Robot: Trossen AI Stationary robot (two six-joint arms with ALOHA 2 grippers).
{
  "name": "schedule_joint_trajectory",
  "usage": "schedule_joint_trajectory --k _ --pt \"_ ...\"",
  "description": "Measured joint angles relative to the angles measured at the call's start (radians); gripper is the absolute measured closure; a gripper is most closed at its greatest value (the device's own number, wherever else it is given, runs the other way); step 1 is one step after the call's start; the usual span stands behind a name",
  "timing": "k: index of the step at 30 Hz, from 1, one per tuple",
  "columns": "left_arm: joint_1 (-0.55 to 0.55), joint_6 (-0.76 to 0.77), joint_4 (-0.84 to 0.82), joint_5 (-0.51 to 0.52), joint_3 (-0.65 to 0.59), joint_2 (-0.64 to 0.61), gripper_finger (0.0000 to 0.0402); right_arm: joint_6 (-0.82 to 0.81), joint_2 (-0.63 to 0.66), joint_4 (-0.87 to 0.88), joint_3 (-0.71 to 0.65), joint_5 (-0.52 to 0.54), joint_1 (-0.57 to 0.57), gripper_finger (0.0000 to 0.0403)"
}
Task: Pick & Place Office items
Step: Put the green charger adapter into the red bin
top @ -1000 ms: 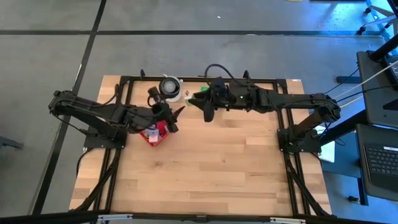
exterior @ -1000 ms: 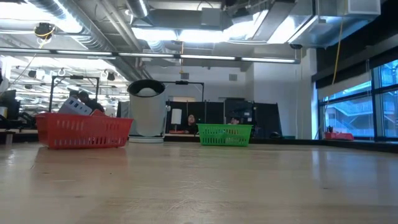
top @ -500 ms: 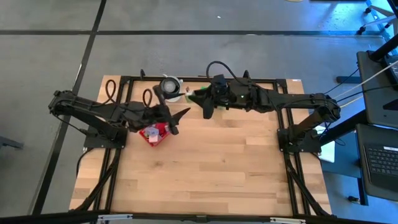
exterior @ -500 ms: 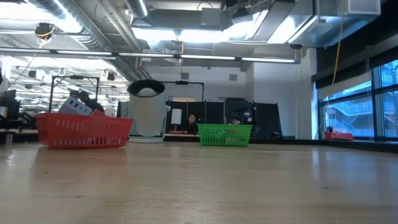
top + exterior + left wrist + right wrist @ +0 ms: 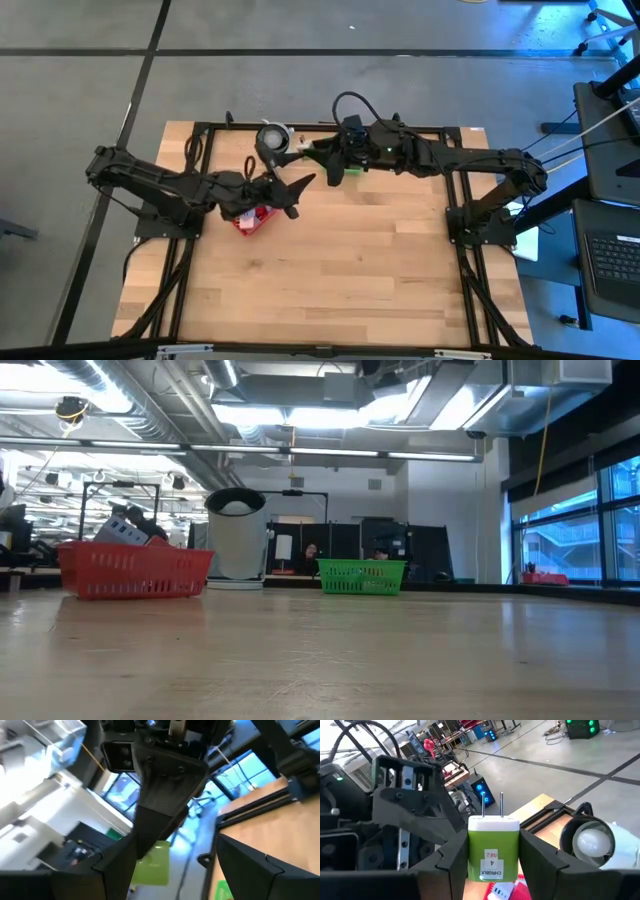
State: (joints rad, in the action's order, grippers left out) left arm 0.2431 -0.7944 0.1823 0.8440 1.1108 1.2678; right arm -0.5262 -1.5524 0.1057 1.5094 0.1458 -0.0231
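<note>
Green plastic plug-in charger (image 5: 492, 855), two metal prongs up, clamped in my right gripper (image 5: 492, 870).
Light, rigid, smooth-sided; hold the flat faces. Left gripper (image 5: 297, 190) spread, empty.

My table (image 5: 330, 270) was pale wood planks in a black frame. Beneath my left tool (image 5: 297, 188) sat the red basket (image 5: 250, 218); the green basket (image 5: 362, 576) and a round white canister (image 5: 235, 538) stood near my right tool (image 5: 332, 176).
</note>
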Motion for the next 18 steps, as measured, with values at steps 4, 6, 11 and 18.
schedule_joint_trajectory --k 4,6,11,18 --pt "0.028 -0.081 0.111 0.037 -0.001 -0.003 0.0139 0.005 -0.001 0.008 0.000 -0.016 0.004 0.0248" --pt "0.039 -0.122 0.139 0.080 -0.001 -0.004 0.0139 0.010 -0.001 0.007 0.000 -0.016 0.004 0.0247" --pt "0.042 -0.132 0.128 0.163 -0.001 -0.007 0.0139 0.010 -0.001 0.006 0.000 -0.024 0.001 0.0247" --pt "0.042 -0.043 0.095 0.156 -0.001 -0.007 0.0139 0.011 -0.001 -0.006 0.000 -0.034 0.002 0.0247"
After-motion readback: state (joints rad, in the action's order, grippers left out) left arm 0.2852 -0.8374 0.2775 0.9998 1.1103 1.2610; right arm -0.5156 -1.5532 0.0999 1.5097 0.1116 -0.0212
